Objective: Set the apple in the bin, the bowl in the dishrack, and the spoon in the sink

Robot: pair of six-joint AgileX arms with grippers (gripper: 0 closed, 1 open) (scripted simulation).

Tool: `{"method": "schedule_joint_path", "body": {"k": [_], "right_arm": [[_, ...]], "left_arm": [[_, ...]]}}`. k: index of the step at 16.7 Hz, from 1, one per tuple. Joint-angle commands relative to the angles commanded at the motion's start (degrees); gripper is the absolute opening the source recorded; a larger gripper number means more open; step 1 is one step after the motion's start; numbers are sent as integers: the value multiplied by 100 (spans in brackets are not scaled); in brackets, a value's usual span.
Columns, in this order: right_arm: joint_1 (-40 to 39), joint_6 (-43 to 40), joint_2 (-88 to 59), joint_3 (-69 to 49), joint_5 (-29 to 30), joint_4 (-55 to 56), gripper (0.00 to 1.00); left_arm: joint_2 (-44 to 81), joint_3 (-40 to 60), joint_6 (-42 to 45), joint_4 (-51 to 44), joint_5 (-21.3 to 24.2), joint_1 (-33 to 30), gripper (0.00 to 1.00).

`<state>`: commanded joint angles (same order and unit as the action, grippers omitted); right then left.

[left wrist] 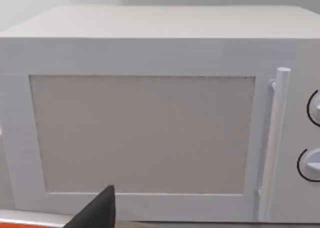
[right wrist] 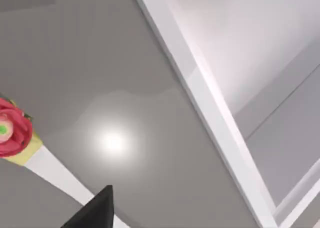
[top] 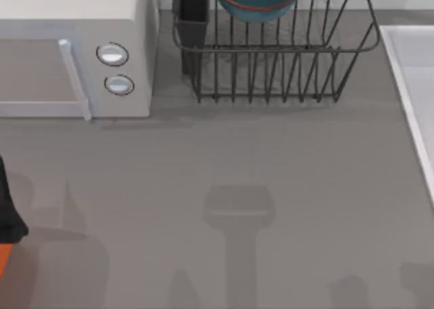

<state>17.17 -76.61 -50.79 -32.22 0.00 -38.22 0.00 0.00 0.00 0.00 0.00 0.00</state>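
Two knobs mark microwave (top: 74,51) beside dishrack (top: 271,58).

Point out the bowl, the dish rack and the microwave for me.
bowl (top: 258,4): top view, blue inner surface.
dish rack (top: 271,49): top view, front wire rail.
microwave (left wrist: 142,133): left wrist view, door window.

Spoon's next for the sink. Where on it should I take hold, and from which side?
Take the spoon by its straight white handle, just past the pink flower-shaped end. Come straight down from above and close across the handle's narrow width. It lies flat on the grey counter beside the sink's raised rim, so a sideways approach would likely only push it.
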Motion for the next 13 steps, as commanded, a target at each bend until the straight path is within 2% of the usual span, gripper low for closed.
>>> {"method": "schedule_joint_path", "body": {"k": [4, 7, 10, 13], "right_arm": [[478, -2367, -1419, -903, -9, -1076, 100], [753, -3709, -2246, -1428, -18, -1705, 100], [930, -4526, -2784, -1767, -24, -2113, 100], [991, -4795, -2969, -1884, -26, -2253, 100]], "left_arm": [[0, 0, 0, 0, 0, 0, 100], [0, 0, 0, 0, 0, 0, 100], [0, 0, 0, 0, 0, 0, 100], [0, 0, 0, 0, 0, 0, 100]]}}
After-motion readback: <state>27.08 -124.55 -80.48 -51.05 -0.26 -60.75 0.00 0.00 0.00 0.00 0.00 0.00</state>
